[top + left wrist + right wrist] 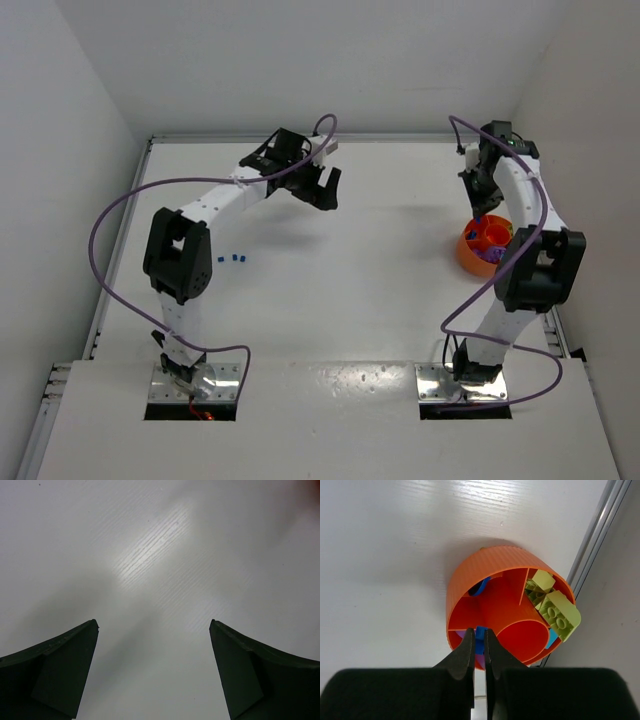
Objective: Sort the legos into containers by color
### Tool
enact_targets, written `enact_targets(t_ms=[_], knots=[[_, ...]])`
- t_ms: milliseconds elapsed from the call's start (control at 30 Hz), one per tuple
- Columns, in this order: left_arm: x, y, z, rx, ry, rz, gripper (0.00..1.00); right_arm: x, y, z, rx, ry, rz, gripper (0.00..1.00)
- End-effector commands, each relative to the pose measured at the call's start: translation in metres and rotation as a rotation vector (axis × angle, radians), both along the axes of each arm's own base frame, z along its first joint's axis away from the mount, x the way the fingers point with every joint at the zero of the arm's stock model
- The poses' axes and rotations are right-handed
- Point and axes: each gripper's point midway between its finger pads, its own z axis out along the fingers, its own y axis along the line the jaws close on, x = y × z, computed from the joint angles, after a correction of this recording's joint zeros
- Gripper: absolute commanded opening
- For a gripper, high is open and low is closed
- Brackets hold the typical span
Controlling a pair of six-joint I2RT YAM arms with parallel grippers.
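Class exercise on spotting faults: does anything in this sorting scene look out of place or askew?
A few blue legos lie loose on the table, far from the orange tub, unsorted. In the right wrist view, a lime green brick juts above the tub's rim instead of sitting inside.

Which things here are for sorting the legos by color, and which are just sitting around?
For the job: orange tub; lime green bricks in it; blue brick pinched by the right gripper; small blue bricks lying on the table.

Just there: purple cables; metal base plates.
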Motion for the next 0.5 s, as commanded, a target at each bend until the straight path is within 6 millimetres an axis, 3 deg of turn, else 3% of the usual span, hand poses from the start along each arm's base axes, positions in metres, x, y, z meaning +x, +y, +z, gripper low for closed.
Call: enact_targets(t_ms=[0, 67, 233, 467], knots=[[0.0105, -0.0032, 0.0176, -0.057, -0.009, 0.001, 0.99, 0.0072, -0.0066, -0.0059, -0.029, -0.007, -0.007, 0.00], [0.0084, -0.0037, 0.0121, -0.054, 0.010, -0.006, 0.99, 0.0072, -0.0066, -0.0060, -0.029, -0.007, -0.007, 0.04], [0.0118, -0.0020, 0.0117, -0.061, 0.013, -0.004, 0.99, 0.0038, -0.0113, -0.0083, -0.036, 0.003, -0.019, 0.26], [0.0107, -0.0031, 0.0121, -0.066, 0.016, -0.011, 0.99, 0.0012, -0.0125, -0.0107, -0.044, 0.014, -0.022, 0.32]])
